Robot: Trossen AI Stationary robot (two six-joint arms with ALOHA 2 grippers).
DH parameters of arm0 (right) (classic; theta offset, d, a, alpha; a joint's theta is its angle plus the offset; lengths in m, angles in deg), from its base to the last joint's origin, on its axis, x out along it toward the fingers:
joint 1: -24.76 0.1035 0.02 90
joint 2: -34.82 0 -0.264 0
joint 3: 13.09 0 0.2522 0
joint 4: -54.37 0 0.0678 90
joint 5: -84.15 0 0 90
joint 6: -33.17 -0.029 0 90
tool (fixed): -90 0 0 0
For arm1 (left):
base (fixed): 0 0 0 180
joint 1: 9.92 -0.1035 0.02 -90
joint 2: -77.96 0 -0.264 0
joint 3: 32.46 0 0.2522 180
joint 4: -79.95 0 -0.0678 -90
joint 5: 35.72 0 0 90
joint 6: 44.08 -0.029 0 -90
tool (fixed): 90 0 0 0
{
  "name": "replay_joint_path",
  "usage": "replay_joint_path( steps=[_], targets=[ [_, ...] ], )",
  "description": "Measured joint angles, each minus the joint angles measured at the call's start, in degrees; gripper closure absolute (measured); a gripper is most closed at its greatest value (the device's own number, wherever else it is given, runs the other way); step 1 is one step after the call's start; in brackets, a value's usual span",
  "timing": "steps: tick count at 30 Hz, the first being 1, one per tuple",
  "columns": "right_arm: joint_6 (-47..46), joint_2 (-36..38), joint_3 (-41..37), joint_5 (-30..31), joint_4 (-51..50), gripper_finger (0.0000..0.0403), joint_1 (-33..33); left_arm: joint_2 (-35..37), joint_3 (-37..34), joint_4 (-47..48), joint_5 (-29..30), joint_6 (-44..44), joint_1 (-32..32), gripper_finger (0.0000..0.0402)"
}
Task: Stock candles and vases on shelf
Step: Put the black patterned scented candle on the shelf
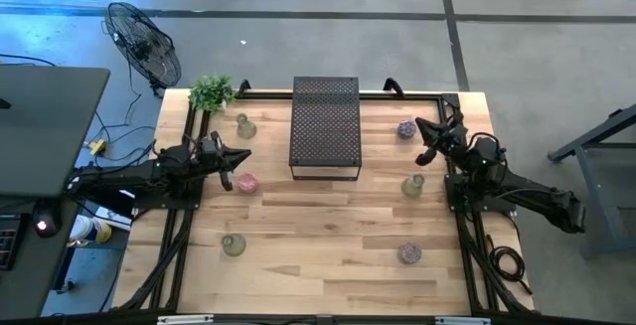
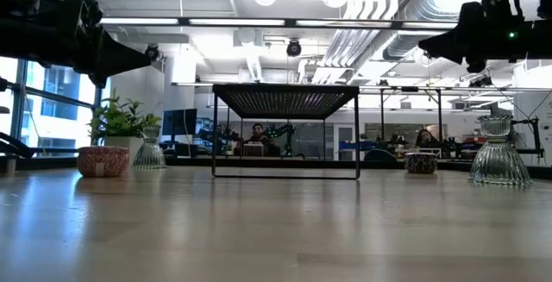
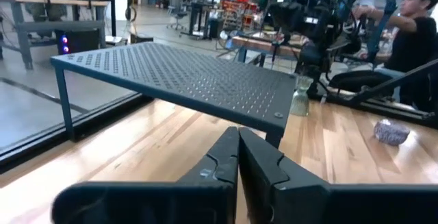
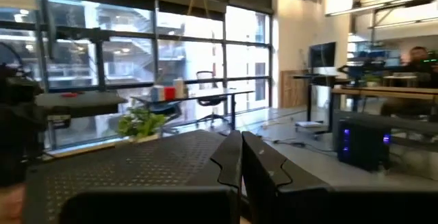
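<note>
Shelf (image 1: 325, 126) at bench (image 1: 328, 255) rear centre, top bare. Three candles (image 1: 246, 182) and three vases (image 1: 413, 186) on bench around it. Left end effector (image 1: 241, 156) fingers together, above candle; right end effector (image 1: 421, 126) together, near rear candle.

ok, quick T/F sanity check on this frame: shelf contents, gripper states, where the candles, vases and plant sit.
1. The shelf top has nothing on it. True.
2. The left gripper is shut on a candle. False: its fingers are shut on nothing, and the nearest candle sits on the table beside it.
3. All three candles are on the table. True: the other two are one at the far right and one at the near right.
4. The right gripper is holding a vase. False: it is shut and holds nothing; the nearest vase stands on the table.
5. The potted plant stands at the table's near right corner. False: far left corner.
</note>
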Motion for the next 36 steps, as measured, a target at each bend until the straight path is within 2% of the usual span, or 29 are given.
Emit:
replay_joint_path(
  steps=[3, 7, 10, 13, 18, 21, 26, 32, 36],
  targets=[
    [-0.58, 0.00, 0.02, -0.41, 0.66, 0.0402, 0.00, -1.66, 0.00, 0.02, 0.07, 0.98, -0.02, 0.0398],
    [-4.07, -0.04, 0.60, -4.82, 0.39, 0.0402, 0.00, -3.84, 0.00, 0.04, 0.66, 1.43, 0.00, 0.0400],
    [-6.28, -0.95, 5.08, -6.93, -7.03, 0.0403, 0.02, -5.37, 0.02, -0.03, 1.85, 2.14, 0.00, 0.0401],
    [-8.67, -4.58, 11.71, -4.53, -17.73, 0.0403, 0.00, -6.56, 0.02, -0.24, 2.38, 2.31, 0.00, 0.0401],
    [-13.74, -14.76, 21.32, 1.76, -33.11, 0.0403, 0.00, -7.30, 0.02, -0.35, 2.79, 2.48, 0.00, 0.0401],
    [-16.57, -21.65, 24.16, 3.95, -37.56, 0.0403, -0.20, -7.31, 0.02, -0.37, 2.80, 2.36, 0.00, 0.0401],
    [-18.63, -31.54, 24.93, -2.51, -37.97, 0.0403, -6.03, -7.31, 0.02, -0.33, 2.99, 1.50, 0.00, 0.0401],
    [-18.72, -38.77, 24.92, -16.12, -38.31, 0.0403, -18.31, -7.31, 0.02, -0.33, 2.70, 0.97, 0.00, 0.0401],
    [-16.55, -42.54, 24.92, -17.14, -38.99, 0.0403, -23.79, -7.31, 0.02, -0.31, 2.54, 1.02, 0.00, 0.0401]
  ],
)
